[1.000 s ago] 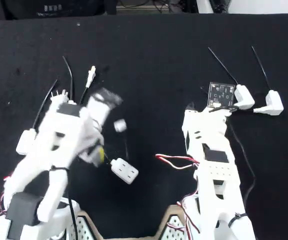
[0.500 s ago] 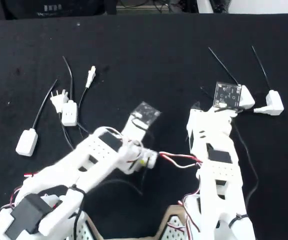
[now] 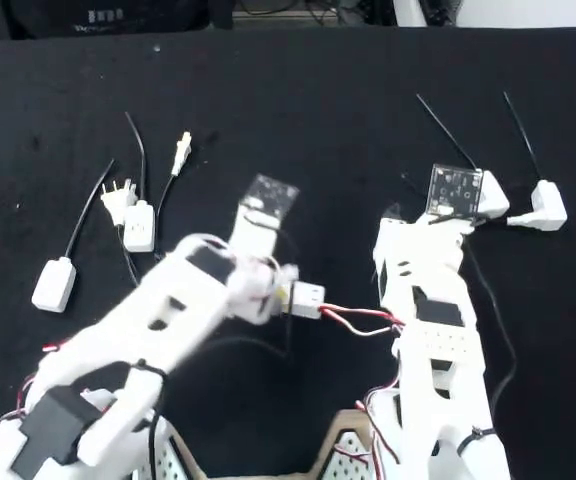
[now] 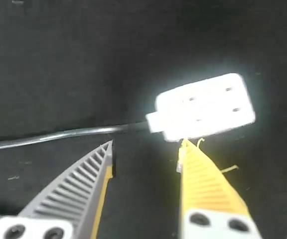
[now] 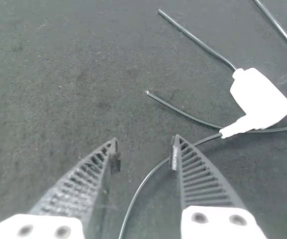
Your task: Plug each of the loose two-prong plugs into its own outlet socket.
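**Left arm swung to centre socket**

The left gripper (image 4: 146, 147) has been swung from the high view's left to its centre. Its jaws are held about half open, with a socket (image 4: 203, 107) just beyond the tips. The right gripper (image 5: 143, 147) is partly open over a cord, near a plug (image 5: 260, 97). 0 plugs are held.

The black cloth-covered bench (image 5: 59, 59) looks matt and faintly fuzzy. The white plastic outlet block (image 4: 203, 107) is smooth and glossy, its thin black cable (image 4: 59, 137) smooth too.
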Motion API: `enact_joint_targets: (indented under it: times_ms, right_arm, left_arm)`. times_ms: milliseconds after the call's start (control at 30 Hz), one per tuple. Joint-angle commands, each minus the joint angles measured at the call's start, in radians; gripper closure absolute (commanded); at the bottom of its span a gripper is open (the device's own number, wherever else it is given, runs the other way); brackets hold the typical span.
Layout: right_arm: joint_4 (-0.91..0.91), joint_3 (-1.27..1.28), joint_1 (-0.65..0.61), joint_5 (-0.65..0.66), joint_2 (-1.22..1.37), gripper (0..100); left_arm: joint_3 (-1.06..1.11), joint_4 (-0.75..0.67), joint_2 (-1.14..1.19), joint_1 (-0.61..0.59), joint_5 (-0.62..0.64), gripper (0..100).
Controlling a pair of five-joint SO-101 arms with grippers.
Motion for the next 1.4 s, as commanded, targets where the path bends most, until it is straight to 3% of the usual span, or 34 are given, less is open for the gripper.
enact_joint_targets:
  times_ms: [0, 167, 367, 800, 1000, 1100, 1200, 1367]
  right_arm:
    - [0.0, -0.058, 0.018, -0.006, -0.03, 83.6]
    - [0.0, -0.058, 0.018, -0.006, -0.028, 83.6]
    - [-0.002, -0.054, 0.018, -0.006, -0.028, 83.6]
    - [-0.002, -0.058, 0.018, -0.006, -0.028, 83.6]
    - [-0.002, -0.058, 0.018, -0.006, -0.028, 83.6]
    - [-0.002, -0.058, 0.018, -0.006, -0.028, 83.6]
    - [-0.002, -0.058, 0.012, -0.006, -0.028, 83.6]
    - [0.005, -0.051, -0.023, 0.0, -0.03, 83.6]
  left_arm:
    - [-0.185, 0.155, -0.021, -0.16, -0.081, 79]
    - [-0.137, 0.002, 0.038, -0.317, -0.025, 79]
    - [-0.108, -0.037, 0.187, -0.294, 0.064, 79]
    - [-0.096, 0.13, 0.198, -0.312, 0.058, 79]
    - [-0.12, 0.155, 0.054, -0.335, 0.052, 79]
    - [-0.147, 0.221, -0.052, -0.36, -0.049, 79]
    - [-0.176, 0.258, -0.129, -0.46, -0.132, 79]
    - [-0.245, 0.258, -0.124, -0.697, -0.15, 79]
